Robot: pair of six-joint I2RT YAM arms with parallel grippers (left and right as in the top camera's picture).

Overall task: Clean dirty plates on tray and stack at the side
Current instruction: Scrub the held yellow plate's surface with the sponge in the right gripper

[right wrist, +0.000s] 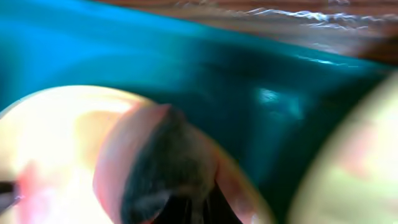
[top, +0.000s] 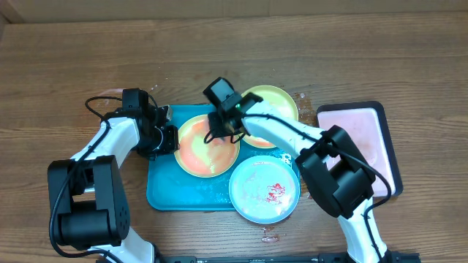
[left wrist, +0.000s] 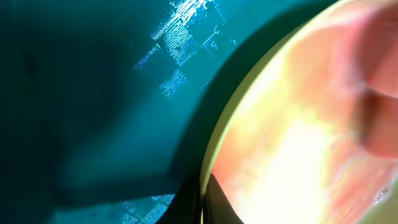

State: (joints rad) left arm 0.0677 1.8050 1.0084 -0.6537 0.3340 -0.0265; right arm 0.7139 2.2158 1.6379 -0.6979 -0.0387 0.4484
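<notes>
On the wooden surface (top: 73, 58): one teal tray (top: 164, 193), one pink tray (top: 362, 135) with a black rim, three plates and two arms.
Plates, counted: two yellow-green, one pale blue.
In the teal tray: the smeared yellow-green plate (top: 197, 150) lies flat near the middle, its face covered by an orange-red film.
Second yellow-green plate (top: 278, 102): at the teal tray's far right corner, reaching past the rim; its middle is hidden under the right arm.
Pale blue plate (top: 265, 191): at the teal tray's near right corner, hanging over the rim. It has red flecks right of its middle, and its far edge is just beside the smeared yellow-green plate.
Pink tray: to the right of the teal tray, with its near left part covered by the right arm.
Left fingers (top: 170, 137): together, at the left rim of the smeared yellow-green plate. The wrist view shows that rim close up with a dark tip beside it; whether the rim is pinched cannot be told.
Right fingers (top: 218, 133): together, low over the far part of the same plate. The wrist view is blurred and shows a dark and pinkish shape against the plate that cannot be identified.
</notes>
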